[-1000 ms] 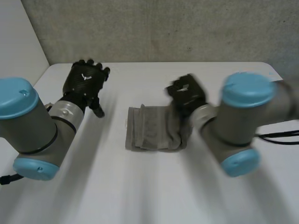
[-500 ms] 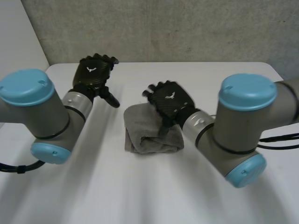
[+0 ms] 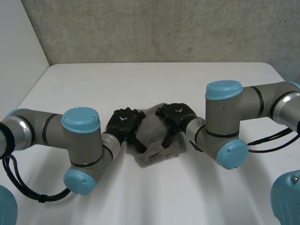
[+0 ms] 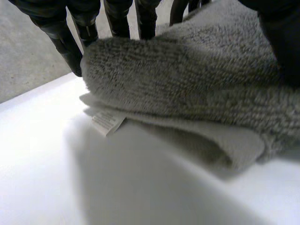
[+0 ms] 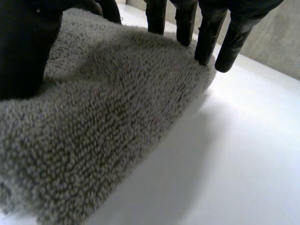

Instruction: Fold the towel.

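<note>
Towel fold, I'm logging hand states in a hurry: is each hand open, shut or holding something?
Left hand: open, straight fingers pressing on the towel.
Right hand: open, straight fingers pressing on the towel too.

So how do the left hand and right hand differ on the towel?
The left hand is at the towel's left end, near the white label; the right hand is at its right end. The left hand's fingers reach past a folded edge; the right hand's fingers stop at its edge. Both lie palm-down with straight fingers.
</note>
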Motion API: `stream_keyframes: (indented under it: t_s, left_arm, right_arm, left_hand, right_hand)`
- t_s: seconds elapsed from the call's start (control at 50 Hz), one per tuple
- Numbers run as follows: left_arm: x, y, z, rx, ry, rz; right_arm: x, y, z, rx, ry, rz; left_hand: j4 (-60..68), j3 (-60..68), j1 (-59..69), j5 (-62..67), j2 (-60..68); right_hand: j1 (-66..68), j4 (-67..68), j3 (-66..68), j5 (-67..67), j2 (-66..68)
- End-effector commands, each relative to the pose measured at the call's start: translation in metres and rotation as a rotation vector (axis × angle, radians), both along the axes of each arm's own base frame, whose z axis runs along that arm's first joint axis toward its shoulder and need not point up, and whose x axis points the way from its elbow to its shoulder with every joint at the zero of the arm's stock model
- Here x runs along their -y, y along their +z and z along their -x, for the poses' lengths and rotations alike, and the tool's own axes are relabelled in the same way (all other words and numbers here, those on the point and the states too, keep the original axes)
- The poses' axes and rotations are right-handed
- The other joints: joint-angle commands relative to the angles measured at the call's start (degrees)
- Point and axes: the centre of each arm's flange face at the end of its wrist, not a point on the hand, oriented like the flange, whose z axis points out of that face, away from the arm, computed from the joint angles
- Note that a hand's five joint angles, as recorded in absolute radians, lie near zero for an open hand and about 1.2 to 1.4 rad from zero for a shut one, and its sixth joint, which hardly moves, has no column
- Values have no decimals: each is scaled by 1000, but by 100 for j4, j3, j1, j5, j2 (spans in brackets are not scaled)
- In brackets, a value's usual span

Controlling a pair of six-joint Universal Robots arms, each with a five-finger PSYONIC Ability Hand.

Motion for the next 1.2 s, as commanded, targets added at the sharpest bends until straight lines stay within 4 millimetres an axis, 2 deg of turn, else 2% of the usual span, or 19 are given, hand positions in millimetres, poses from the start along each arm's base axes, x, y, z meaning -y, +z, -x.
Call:
stream_keyframes:
  t_s: [0.02,0.04,0.06,0.08,0.12,0.14,0.18,0.2,0.22,0.24,0.26,0.28,0.3,0.34,0.36,0.4,0.52,0.68,1.2]
  left_arm:
    - [5,24,-2,2,4,68]
    - [6,41,-2,-21,3,103]
    - [6,59,-1,-43,4,139]
    - [6,59,-1,-44,4,140]
    - [3,98,-2,-92,4,221]
    - [3,98,-2,-93,4,221]
    - [-2,136,-7,-143,14,292]
    - [-2,137,-7,-143,14,292]
    - [-5,155,-11,-169,22,318]
    - [-5,155,-11,-170,22,319]
    - [-7,171,-17,-194,48,335]
    - [-7,187,-25,-218,91,346]
    - [-7,187,-25,-219,92,346]
    - [-6,212,-43,-257,188,358]
    - [-6,212,-43,-257,189,358]
    - [-4,231,-58,-278,255,356]
    - [-1,236,-71,-269,300,299]
    - [5,231,-84,-265,349,210]
    - [0,230,-83,-265,337,203]
  right_arm:
    - [-3,39,5,46,2,39]
    - [-3,39,5,46,2,40]
    - [-6,54,7,64,2,66]
    - [-6,54,7,64,2,66]
    - [-12,85,12,97,-8,127]
    - [-12,85,12,98,-8,127]
    - [-15,125,23,149,-41,216]
    - [-15,125,23,150,-41,217]
    - [-12,142,34,174,-84,251]
    - [-10,157,44,195,-135,278]
    - [-10,157,44,196,-136,278]
    - [-8,170,53,215,-191,301]
    - [-8,170,53,215,-192,301]
    - [-7,188,68,236,-289,339]
    - [-6,194,75,239,-333,357]
    - [-5,198,81,238,-370,369]
    - [3,208,97,237,-444,393]
    - [5,209,101,232,-454,394]
    - [0,207,95,222,-425,389]
  left_hand:
    - [-325,-236,-215,-96,-232]
    - [-342,-253,-231,-113,-248]
    - [-359,-270,-248,-130,-265]
    - [-359,-270,-248,-130,-265]
    - [-509,-420,-399,-281,-416]
    - [-510,-421,-400,-281,-417]
    - [-627,-539,-517,-399,-534]
    - [-628,-539,-518,-399,-534]
    - [-728,-639,-617,-499,-634]
    - [-729,-640,-618,-500,-635]
    - [-795,-707,-685,-567,-702]
    - [-829,-741,-719,-601,-736]
    - [-830,-741,-719,-601,-736]
    - [-846,-758,-736,-618,-753]
    - [-847,-758,-736,-618,-753]
    - [-847,-758,-736,-618,-753]
    - [-863,-775,-753,-635,-770]
    - [-863,-775,-753,-635,-770]
    - [-947,-859,-837,-719,-854]
  right_hand:
    - [-289,-443,-350,-337,-382]
    - [-289,-443,-350,-337,-382]
    - [-289,-443,-350,-337,-382]
    - [-289,-443,-350,-337,-382]
    - [-289,-443,-350,-337,-382]
    - [-289,-443,-350,-337,-382]
    - [-289,-443,-350,-337,-382]
    - [-289,-443,-350,-337,-382]
    - [-289,-443,-350,-337,-382]
    - [-289,-443,-350,-337,-382]
    - [-289,-443,-350,-337,-382]
    - [-289,-443,-350,-337,-382]
    - [-289,-443,-350,-337,-382]
    - [-289,-443,-350,-337,-382]
    - [-289,-443,-350,-337,-382]
    - [-289,-443,-350,-337,-382]
    - [-289,-443,-350,-337,-382]
    - [-289,-443,-350,-337,-382]
    - [-289,-443,-350,-337,-382]
